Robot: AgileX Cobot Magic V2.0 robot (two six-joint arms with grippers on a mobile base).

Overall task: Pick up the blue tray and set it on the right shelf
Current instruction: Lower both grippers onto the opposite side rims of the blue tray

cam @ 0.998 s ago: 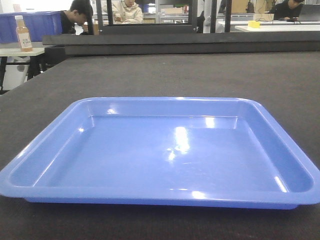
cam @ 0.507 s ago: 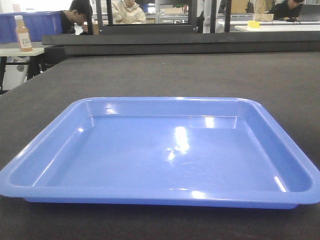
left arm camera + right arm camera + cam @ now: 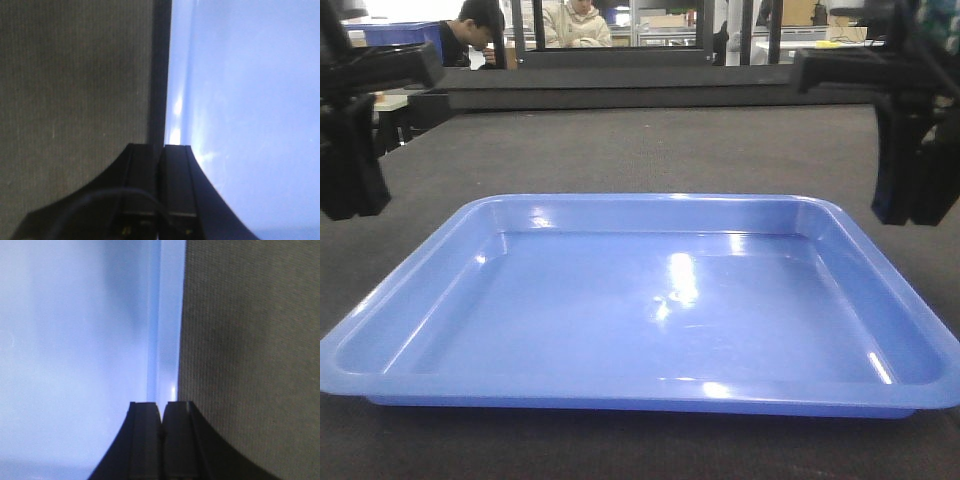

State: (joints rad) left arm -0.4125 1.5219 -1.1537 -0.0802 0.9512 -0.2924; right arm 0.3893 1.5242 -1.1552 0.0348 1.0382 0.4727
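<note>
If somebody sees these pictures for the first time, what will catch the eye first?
The glossy blue tray fills the front view, lying flat and empty on the dark tabletop. The black left end effector and right end effector hang above its left and right rims, both shut and holding nothing.

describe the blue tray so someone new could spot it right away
Start at the broad dark tabletop filling the front view. Flat on its near part lies the blue tray. It alone is glossy, shallow, light blue, with rounded corners.
</note>
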